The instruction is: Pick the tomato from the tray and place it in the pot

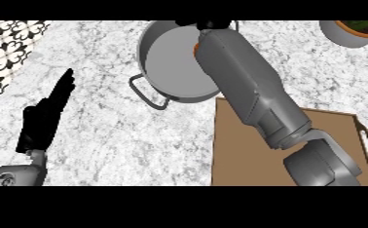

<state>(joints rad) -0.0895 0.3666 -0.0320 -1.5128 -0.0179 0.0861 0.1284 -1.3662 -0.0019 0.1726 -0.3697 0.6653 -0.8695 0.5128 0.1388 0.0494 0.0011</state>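
My right forearm point(244, 85) reaches from the tray across the grey pot point(169, 61). Only a small black part of my right hand point(208, 24) shows, over the pot's far rim. An orange-red sliver, apparently the tomato point(195, 49), peeks out from under the forearm's left edge, over the pot's inside. Whether the hand holds it or it lies in the pot is hidden. The brown tray point(241, 163) lies at the lower right, partly under the arm. My left hand point(45, 117) rests open at the left edge, fingers up.
The pot's near handle point(147, 93) sticks out towards me. A grey planter with greenery point(348, 30) stands at the back right corner. A patterned tile strip point(16, 42) borders the marble counter at the far left.
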